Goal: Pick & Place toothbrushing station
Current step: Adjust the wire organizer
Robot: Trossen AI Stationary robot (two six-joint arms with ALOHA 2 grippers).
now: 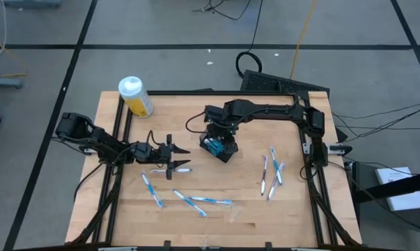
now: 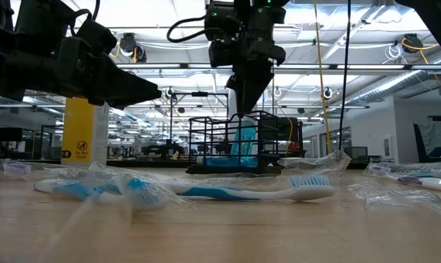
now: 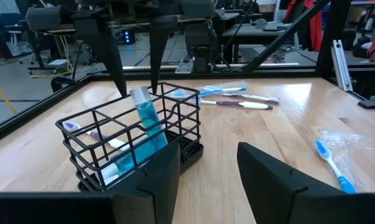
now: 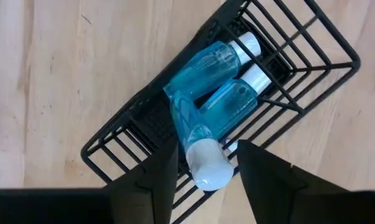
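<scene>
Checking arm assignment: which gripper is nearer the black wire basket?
Right. The right gripper hangs directly over the black wire basket, its open fingers just above a teal tube inside. The left gripper, also open, sits off to the basket's side above the table.

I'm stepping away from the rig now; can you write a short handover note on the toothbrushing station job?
Right end effector: open, directly above the basket, fingers straddling the capped end of a teal tube leaning in it.
Left end effector: open, holding nothing, well above the table left of the basket.
Done: three teal tubes in the basket.
Left: toothbrushes, several wrapped, lie loose on the table, one group near the front, another right of the basket. The yellow bottle stands at the back left.
</scene>
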